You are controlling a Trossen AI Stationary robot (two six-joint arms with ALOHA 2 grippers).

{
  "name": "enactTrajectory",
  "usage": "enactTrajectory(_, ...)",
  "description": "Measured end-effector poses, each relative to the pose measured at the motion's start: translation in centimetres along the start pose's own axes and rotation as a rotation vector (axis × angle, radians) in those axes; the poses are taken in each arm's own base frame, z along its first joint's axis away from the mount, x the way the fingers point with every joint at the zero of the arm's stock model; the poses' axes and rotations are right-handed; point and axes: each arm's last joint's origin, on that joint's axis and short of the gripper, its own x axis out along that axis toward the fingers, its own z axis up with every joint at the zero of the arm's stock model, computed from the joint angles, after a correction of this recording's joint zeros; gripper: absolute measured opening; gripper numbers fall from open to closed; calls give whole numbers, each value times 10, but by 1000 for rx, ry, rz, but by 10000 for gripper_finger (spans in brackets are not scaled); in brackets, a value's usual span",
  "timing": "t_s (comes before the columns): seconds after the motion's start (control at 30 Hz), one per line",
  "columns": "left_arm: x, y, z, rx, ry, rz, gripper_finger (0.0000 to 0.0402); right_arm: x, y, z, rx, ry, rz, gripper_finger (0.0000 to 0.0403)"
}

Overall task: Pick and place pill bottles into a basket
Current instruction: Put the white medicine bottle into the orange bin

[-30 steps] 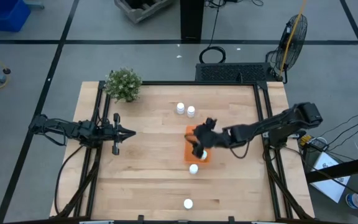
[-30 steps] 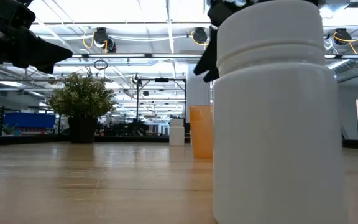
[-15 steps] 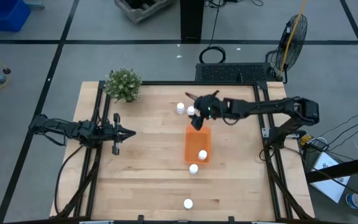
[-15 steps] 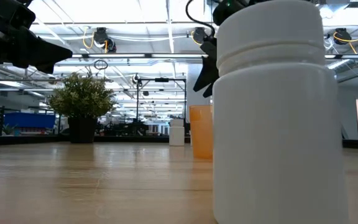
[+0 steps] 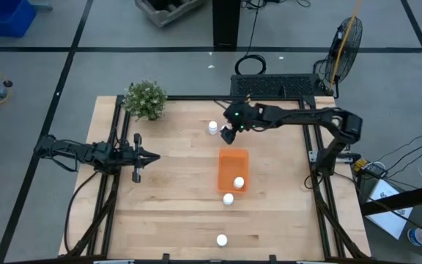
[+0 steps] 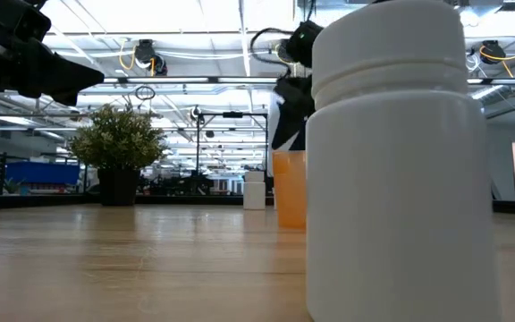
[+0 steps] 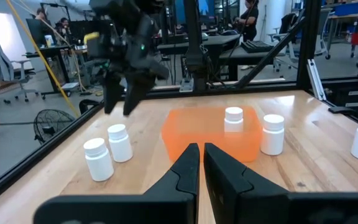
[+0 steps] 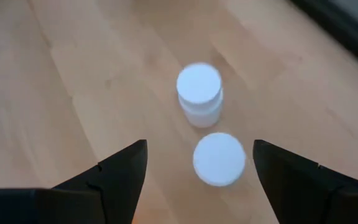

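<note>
The orange basket (image 5: 233,165) lies mid-table with one white pill bottle (image 5: 239,182) standing in its near end. A second bottle (image 5: 228,199) stands just outside the basket's near edge, and a third (image 5: 221,240) stands near the table's front edge. Two more bottles (image 8: 199,93) (image 8: 219,158) stand side by side beyond the basket's far end. My right gripper (image 5: 228,134) hovers over them, open and empty, with a finger (image 8: 123,171) on either side of the nearer one. My left gripper (image 5: 141,155) is shut and empty at the table's left.
A green potted plant (image 5: 146,99) stands at the table's far left corner. In the low view the front bottle (image 6: 392,161) fills the right half and hides much of the table. Bare wood lies between my left gripper and the basket.
My right gripper has gone from above the basket's near end toward the table's far edge and now hangs over the two far bottles. The bottle in the basket stays where it was.
</note>
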Motion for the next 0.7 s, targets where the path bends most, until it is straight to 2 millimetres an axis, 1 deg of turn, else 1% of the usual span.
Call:
enactTrajectory(0.2,0,0,0,1,2,0,31,24,-3,4,-42,111,-158,286)
enactTrajectory(0.33,0,0,0,0,1,-1,31,35,-3,1,-49,143,-168,286)
enactTrajectory(0.53,0,0,0,0,-1,0,31,40,-4,-1,-50,159,-168,277)
enactTrajectory(0.63,0,0,0,0,0,0,31,40,-3,0,-37,157,-143,262)
enactTrajectory(0.7,0,0,0,0,0,0,31,40,-4,0,-17,164,-126,244)
